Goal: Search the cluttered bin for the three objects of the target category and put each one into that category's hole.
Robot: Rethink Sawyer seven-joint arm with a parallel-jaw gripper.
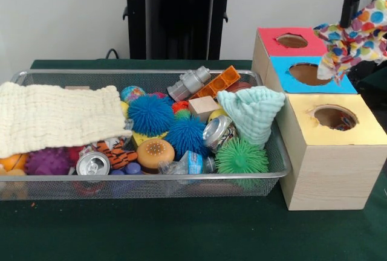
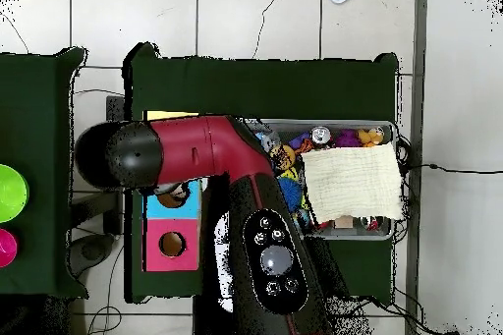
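Note:
My gripper (image 1: 349, 24) comes down at the far right and is shut on a polka-dot cloth (image 1: 355, 38), which hangs in the air over the right edge of the blue hole (image 1: 308, 74). The cloth hides the fingertips. The wooden box (image 1: 329, 170) also has a red hole (image 1: 292, 40) behind and a yellow hole (image 1: 334, 118) in front. In the wire bin (image 1: 145, 185) a cream cloth (image 1: 57, 118) covers the left end and a mint cloth (image 1: 251, 113) stands bunched at the right end. From overhead the arm (image 2: 265, 243) hides the gripper; the cream cloth (image 2: 352, 182) shows.
The bin holds two blue spiky balls (image 1: 150, 115), a green spiky ball (image 1: 241, 156), two cans (image 1: 92, 163), an orange brick (image 1: 221, 82), a grey bottle (image 1: 189, 83) and several other toys. A green disc (image 2: 10, 194) sits on the neighbouring table.

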